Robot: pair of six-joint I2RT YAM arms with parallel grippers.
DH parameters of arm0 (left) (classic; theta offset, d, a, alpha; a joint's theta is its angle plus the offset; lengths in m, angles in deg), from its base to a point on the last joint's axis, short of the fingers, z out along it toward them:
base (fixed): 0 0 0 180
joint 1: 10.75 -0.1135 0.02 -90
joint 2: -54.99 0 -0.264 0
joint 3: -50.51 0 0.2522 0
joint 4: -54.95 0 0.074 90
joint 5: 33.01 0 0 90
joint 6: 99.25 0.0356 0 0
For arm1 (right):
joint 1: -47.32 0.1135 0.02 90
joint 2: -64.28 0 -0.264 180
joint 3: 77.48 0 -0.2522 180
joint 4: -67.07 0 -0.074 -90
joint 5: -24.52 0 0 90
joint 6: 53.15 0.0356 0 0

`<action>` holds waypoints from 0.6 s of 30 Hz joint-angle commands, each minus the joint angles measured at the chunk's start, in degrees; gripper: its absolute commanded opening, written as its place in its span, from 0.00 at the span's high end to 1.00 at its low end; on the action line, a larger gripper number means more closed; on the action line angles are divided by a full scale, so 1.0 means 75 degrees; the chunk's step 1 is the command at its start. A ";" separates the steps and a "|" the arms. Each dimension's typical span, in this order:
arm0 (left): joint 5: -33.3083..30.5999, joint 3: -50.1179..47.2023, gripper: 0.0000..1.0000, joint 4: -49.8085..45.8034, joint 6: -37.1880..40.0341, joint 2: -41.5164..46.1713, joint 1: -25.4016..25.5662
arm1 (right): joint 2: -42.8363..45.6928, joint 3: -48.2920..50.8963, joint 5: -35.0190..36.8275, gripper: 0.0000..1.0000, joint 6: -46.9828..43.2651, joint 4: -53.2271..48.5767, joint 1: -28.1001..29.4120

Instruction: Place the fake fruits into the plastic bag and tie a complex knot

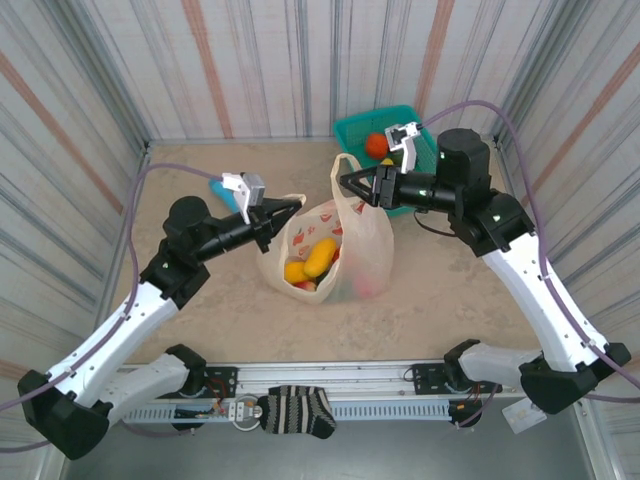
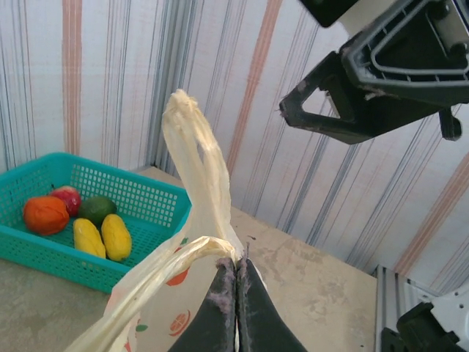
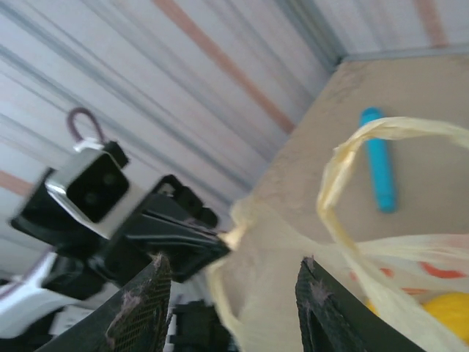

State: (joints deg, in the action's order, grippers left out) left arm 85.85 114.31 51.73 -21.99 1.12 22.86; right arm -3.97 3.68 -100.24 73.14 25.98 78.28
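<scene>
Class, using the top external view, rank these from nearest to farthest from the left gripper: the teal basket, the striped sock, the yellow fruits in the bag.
From the left gripper:
1. The yellow fruits, just toward the near side, inside the plastic bag.
2. The teal basket, back right by the wall.
3. The striped sock, on the near rail.

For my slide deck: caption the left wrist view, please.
Left end effector pinches the plastic bag by a handle; fake fruits sit in the teal basket.

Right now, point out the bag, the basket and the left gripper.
bag (image 1: 368, 240): top external view, right side wall.
basket (image 2: 132, 192): left wrist view, mesh back wall.
left gripper (image 2: 236, 268): left wrist view, between the shut fingertips, pinching a bag handle.
</scene>
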 commanded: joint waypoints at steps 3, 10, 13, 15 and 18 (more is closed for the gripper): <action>-0.0749 -0.0421 1.00 0.0841 0.0869 0.0458 0.0423 | -0.0473 0.0437 -0.0669 0.51 0.1570 0.1317 0.0417; -0.0921 -0.0612 1.00 0.1093 0.1091 0.0571 0.0488 | -0.0879 0.0661 -0.0961 0.55 0.2134 0.1951 0.0526; -0.1048 -0.0674 1.00 0.1172 0.1165 0.0585 0.0500 | -0.0999 0.0768 -0.1161 0.55 0.2328 0.2195 0.0585; -0.1029 -0.0673 1.00 0.1172 0.1197 0.0585 0.0500 | -0.1060 0.0823 -0.1252 0.55 0.2418 0.2337 0.0631; -0.0997 -0.0678 1.00 0.1188 0.1212 0.0559 0.0523 | -0.1105 0.0949 -0.1361 0.55 0.2614 0.2693 0.0692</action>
State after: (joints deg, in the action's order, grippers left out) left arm 79.29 109.72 58.25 -14.58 4.60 26.31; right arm -11.68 9.78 -107.92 89.88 41.87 82.93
